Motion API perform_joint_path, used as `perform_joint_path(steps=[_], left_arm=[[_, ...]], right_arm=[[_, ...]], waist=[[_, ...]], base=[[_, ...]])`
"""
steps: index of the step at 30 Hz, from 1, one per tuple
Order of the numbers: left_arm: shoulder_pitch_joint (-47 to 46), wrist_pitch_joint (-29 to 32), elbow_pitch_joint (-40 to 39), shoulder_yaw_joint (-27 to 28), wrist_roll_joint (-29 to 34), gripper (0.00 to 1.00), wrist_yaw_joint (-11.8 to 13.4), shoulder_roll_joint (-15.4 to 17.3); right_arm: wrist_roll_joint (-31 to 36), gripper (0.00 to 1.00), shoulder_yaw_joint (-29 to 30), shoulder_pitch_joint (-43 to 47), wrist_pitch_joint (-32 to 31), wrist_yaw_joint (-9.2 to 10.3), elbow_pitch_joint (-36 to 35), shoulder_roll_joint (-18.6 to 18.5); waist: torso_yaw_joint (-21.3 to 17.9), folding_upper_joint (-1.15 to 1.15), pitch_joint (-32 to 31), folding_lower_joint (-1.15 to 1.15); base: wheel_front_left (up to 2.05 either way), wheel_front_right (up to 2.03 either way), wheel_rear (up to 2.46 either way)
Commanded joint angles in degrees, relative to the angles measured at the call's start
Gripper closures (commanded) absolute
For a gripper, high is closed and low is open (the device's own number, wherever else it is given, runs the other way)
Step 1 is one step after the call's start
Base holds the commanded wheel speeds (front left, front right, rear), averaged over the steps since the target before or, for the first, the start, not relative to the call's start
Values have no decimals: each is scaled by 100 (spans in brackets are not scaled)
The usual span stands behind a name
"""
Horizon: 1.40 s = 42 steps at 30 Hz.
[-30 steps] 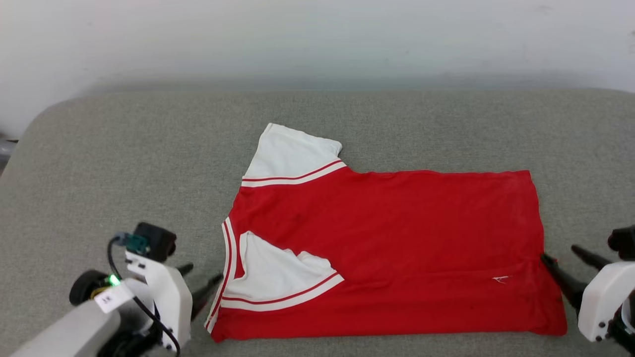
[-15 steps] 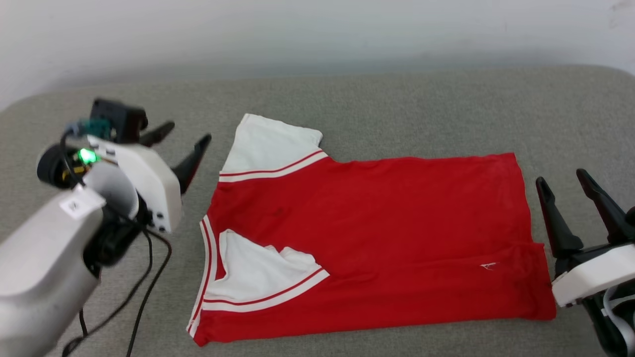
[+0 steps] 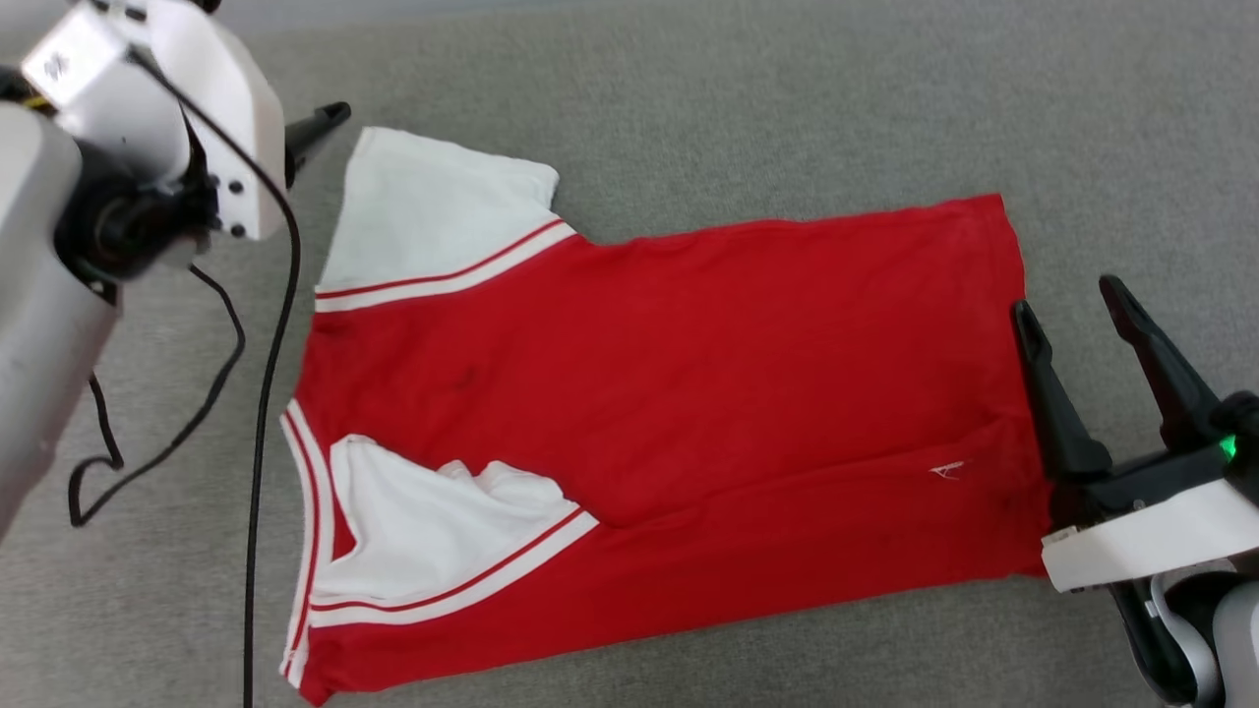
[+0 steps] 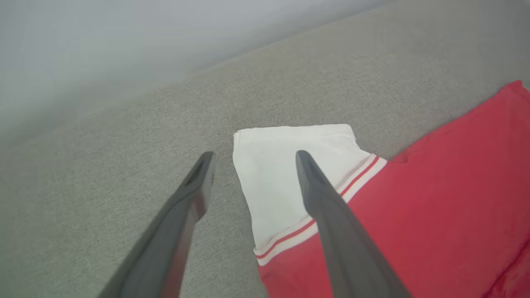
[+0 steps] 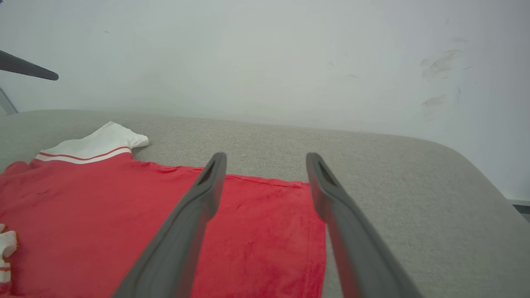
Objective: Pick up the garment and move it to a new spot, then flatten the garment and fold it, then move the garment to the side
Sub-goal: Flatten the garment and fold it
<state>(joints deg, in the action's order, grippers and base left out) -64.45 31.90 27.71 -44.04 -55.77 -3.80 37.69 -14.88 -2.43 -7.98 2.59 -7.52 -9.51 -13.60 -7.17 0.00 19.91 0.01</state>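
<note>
Well, the red shirt lies flat on the grey bench. Its neck end points to the robot's left and its bottom edge points to the right. The shirt has been folded once along its length, so the near part lies on top of the rest. One white sleeve sticks out at the far side and rests on the bench. The other white sleeve is folded in and lies a bit crumpled on the red cloth. White and red stripes run along the neck edge. A small white mark sits near the bottom edge.

The left hand is up by the far white sleeve. Its two dark fingers are spread wide and hold nothing. In the left wrist view, one finger is over the bare bench and the other is over the sleeve and the red cloth. They do not touch the cloth. A black cord hangs down from that arm and lies on the bench beside the neck of the shirt.

The right hand is at the bottom edge of the shirt. Its fingers are spread wide too, and it holds nothing. One finger is right at the edge of the red cloth. The other is over the bare bench just beside it.

A pale wall stands behind the bench.
</note>
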Motion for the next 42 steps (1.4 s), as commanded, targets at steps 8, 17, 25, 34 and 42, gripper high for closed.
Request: perform_joint_path(steps=[8,17,25,34,42], left_arm=[[-934,1354,550,-339,10,0,-109,-155],[-1225,1617,1249,-536,169,0,-124,-278],[-974,1561,1435,-717,71,100,-288,-424],[-1151,721,1051,-822,212,100,-355,-418],[-927,110,189,-1148,118,100,-363,-300]], right_arm=[[93,0,-174,-400,50,7,-153,-35],[46,0,-370,-727,159,7,-110,-79],[-26,0,-190,-793,159,7,-78,-168],[-472,0,349,-1319,-395,7,-161,-550],[-1390,0,94,-1973,-2352,6,390,-1629]], waist=[[-314,0,876,-1],[-482,0,1409,-1],[-405,0,1401,-1],[-140,0,1022,-1],[175,0,759,-1]], base=[[0,0,0],[0,0,0],[0,0,0],[0,0,0],[0,0,0]])
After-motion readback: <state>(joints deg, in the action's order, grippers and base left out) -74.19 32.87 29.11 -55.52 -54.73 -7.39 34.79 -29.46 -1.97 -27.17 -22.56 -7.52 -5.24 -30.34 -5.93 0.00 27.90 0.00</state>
